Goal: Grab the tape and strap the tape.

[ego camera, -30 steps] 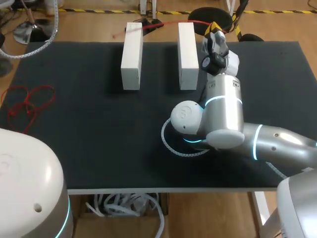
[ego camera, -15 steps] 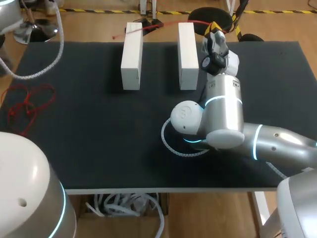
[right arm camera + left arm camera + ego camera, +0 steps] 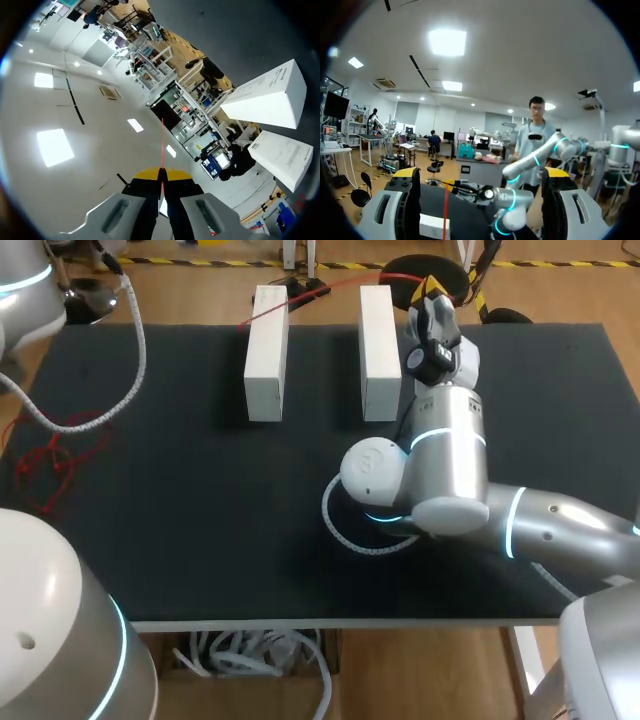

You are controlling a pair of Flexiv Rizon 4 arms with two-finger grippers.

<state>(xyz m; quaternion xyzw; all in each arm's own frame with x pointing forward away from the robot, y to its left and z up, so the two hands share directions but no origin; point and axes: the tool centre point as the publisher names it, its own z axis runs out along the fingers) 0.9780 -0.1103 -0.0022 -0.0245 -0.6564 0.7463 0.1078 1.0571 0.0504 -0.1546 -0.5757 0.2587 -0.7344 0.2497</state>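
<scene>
From above: on the black counter (image 3: pixel 150 470), a white block (image 3: pixel 266 355) and a second white block (image 3: pixel 378 350), parallel and apart. One thin red tape (image 3: pixel 330 287) stretched along their far ends to the right claw (image 3: pixel 428 290), just beside the second block. Left arm (image 3: pixel 25 285) at the far left corner, claw unseen here.

Left wrist: left claw (image 3: pixel 482 175) spread wide, gripping nothing. Tape (image 3: pixel 445 210) ahead of and below the fingers, apparently touching neither, with one white block (image 3: pixel 434 227) underneath.

Right wrist: right claw (image 3: pixel 162 175) pinched tight on the tape (image 3: pixel 161 145), both blocks off to one side.

Likely trouble: so thin a tape slipping from the pinched tips under a hard pull, or sliding off the blocks. Also closing the wide left claw off-line and missing it.
</scene>
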